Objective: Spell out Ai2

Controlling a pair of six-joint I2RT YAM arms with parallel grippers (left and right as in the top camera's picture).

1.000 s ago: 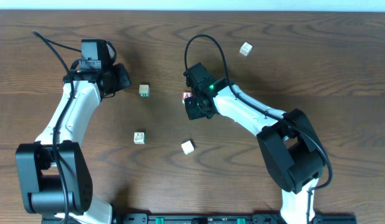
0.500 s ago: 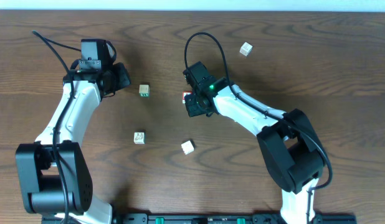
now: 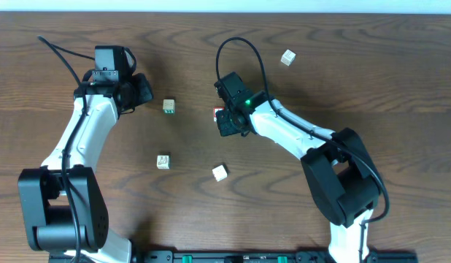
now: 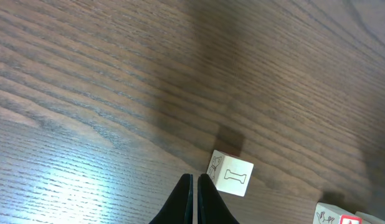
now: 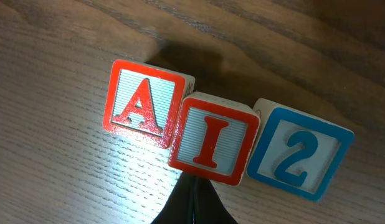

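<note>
In the right wrist view three pale cubes lie touching in a slightly slanted row: the red A [image 5: 142, 102], the red I [image 5: 212, 140] and the blue 2 [image 5: 299, 152]. My right gripper [image 5: 194, 186] is shut, and its tips touch the lower edge of the I cube. From overhead the right gripper [image 3: 224, 123] covers most of the row; only a red corner of the A cube [image 3: 218, 112] shows. My left gripper [image 3: 143, 91] is shut and holds nothing. It hovers at the far left beside a pale cube [image 4: 230, 174].
Loose pale cubes lie around: a green-marked one [image 3: 168, 107] near the left gripper, one [image 3: 163, 161] lower left, one [image 3: 220, 172] below the row, one [image 3: 287, 58] at the back right. Another cube [image 4: 339, 214] shows at the bottom edge of the left wrist view.
The right gripper has shifted slightly over the row, so less of the A cube shows from overhead. The left arm has not moved.
</note>
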